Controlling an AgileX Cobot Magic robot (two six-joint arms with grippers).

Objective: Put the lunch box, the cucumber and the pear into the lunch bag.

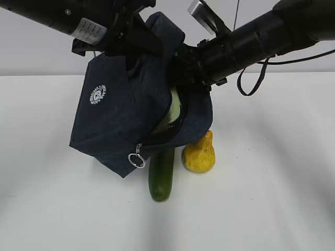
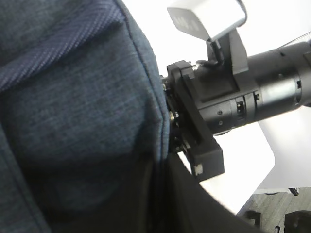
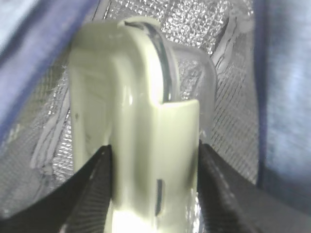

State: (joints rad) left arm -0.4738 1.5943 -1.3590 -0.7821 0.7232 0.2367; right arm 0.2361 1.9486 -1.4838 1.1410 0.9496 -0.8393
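We see the lunch bag (image 1: 123,117), dark navy with silver foil lining, raised off the table (image 1: 272,198) and tilted, mouth facing right. The left gripper (image 1: 123,39) is clamped shut on its top fabric. The right gripper (image 3: 154,165) grips the sage-lidded lunch box (image 3: 141,121) inside the bag. Below, near the bag, the dark green cucumber (image 1: 161,175) lies left of the blotched yellow pear (image 1: 199,153).

lunch box (image 3: 146,145) inside lunch bag (image 1: 120,110), cucumber (image 1: 161,175) left of pear (image 1: 199,153)
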